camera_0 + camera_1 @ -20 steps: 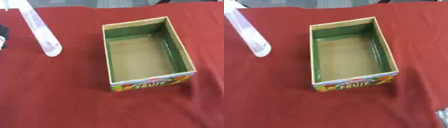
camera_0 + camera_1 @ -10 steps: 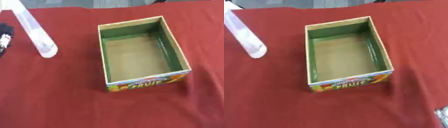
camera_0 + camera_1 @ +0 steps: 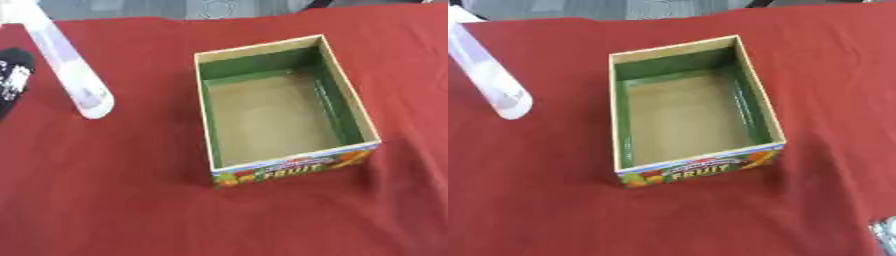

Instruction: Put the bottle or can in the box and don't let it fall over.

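Box (image 3: 284, 172) sits center, empty, open top. Bottle (image 3: 68, 70) stands upright at 10 o'clock, well apart. Left hand (image 3: 12, 82) just beside it at 9; can't tell its fingers. Right hand (image 3: 885, 234) barely shows at 5. Grasp the bottle low on its body and keep it vertical.

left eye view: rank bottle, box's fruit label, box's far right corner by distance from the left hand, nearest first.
From the left hand, at the left edge:
1. Bottle, standing just right of the hand.
2. Fruit label, on the box's near wall, centre.
3. Far right corner of the box, right of centre.
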